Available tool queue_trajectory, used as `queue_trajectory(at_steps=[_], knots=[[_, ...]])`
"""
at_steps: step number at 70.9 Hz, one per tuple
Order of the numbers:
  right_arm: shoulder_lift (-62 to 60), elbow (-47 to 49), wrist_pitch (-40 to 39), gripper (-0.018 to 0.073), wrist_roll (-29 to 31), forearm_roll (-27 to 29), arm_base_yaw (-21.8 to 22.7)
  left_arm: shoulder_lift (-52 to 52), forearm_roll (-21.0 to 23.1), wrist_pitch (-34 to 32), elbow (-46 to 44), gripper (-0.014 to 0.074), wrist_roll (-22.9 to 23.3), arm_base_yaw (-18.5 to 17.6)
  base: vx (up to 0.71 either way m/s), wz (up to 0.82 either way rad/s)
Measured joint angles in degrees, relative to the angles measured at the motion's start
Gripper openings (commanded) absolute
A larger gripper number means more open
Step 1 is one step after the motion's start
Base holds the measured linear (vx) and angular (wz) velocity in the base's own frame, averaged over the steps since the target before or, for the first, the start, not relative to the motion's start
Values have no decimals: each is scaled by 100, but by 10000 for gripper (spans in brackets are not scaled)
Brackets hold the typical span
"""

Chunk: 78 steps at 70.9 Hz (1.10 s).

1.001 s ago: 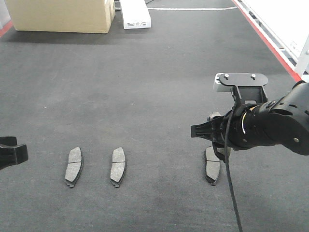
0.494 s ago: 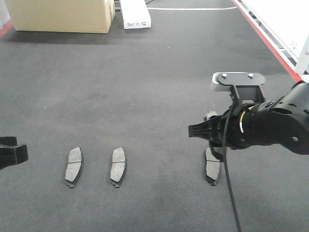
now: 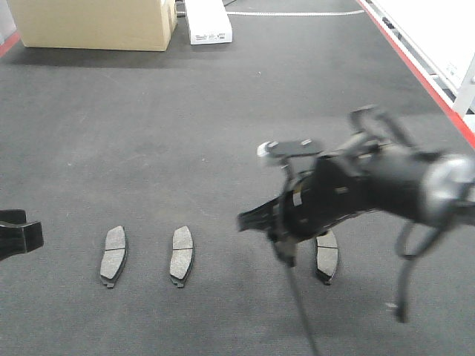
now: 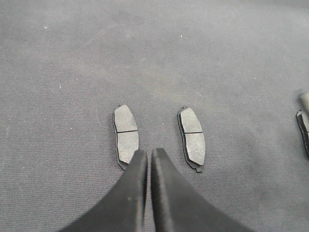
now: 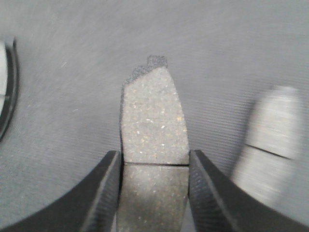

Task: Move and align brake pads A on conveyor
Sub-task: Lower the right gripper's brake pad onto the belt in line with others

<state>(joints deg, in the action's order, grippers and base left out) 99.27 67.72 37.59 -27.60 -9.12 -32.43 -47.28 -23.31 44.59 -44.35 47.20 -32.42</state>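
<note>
The right claw (image 5: 153, 166) is gripping one brake pad (image 5: 153, 130) across its width, a finger (image 5: 104, 193) pressing each long edge at about the cross groove, so the pad is hanging level and lengthwise, ready, I judge, to go down parallel to the others. In the front view the right arm (image 3: 371, 185) is reaching in from the right, blurred, low over the conveyor (image 3: 223, 111), its claw (image 3: 286, 248) sitting just left of a pad lying on the belt (image 3: 326, 256); the carried pad itself is not readable there. Two more pads are lying side by side at near left, the left one (image 3: 113, 255) and its neighbour (image 3: 182, 254), long axes running near to far and clearly apart, which suggests a row being built with a gap between the neighbour and the right-hand pad. The left claw (image 4: 148, 159) is hanging with its fingers pressed almost together, holding nothing, aimed between those two pads, one (image 4: 126, 135) just left of its tips and the other (image 4: 191, 138) to the right. Only the right wrist view is showing the grip and the groove; only the front view is showing the whole row, plus a cardboard box (image 3: 93, 24) and a white box (image 3: 208, 22) at the far edge. A pale blurred pad (image 5: 268, 145) is showing right of the held one.
</note>
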Motion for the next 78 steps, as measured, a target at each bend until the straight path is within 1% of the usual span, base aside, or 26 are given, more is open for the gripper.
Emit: queue_trajectory(at_steps=[5, 16, 21, 28, 38, 46, 59, 66, 71, 78], knots=[[321, 169, 0, 8, 6, 107, -45, 0, 0, 0, 0, -6, 0, 0, 0, 0], [891, 431, 5, 12, -13, 121, -45, 0, 0, 0, 0, -6, 0, 0, 0, 0], [1079, 531, 0, 15, -123, 170, -39, 0, 0, 0, 0, -6, 0, 0, 0, 0], [1260, 640, -7, 18, -274, 262, -39, 0, 0, 0, 0, -6, 0, 0, 0, 0], [1327, 673, 4, 38, -295, 344, -39, 0, 0, 0, 0, -6, 0, 0, 0, 0], [1362, 677, 4, 104, -295, 383, -39, 0, 0, 0, 0, -6, 0, 0, 0, 0], [1389, 677, 42, 271, -295, 407, -39, 0, 0, 0, 0, -6, 0, 0, 0, 0], [1389, 677, 63, 335, -300, 413, -39, 0, 0, 0, 0, -6, 0, 0, 0, 0], [1389, 683, 74, 356, -299, 417, -39, 0, 0, 0, 0, -6, 0, 0, 0, 0], [1381, 759, 210, 360, -299, 424, -39, 0, 0, 0, 0, -6, 0, 0, 0, 0]])
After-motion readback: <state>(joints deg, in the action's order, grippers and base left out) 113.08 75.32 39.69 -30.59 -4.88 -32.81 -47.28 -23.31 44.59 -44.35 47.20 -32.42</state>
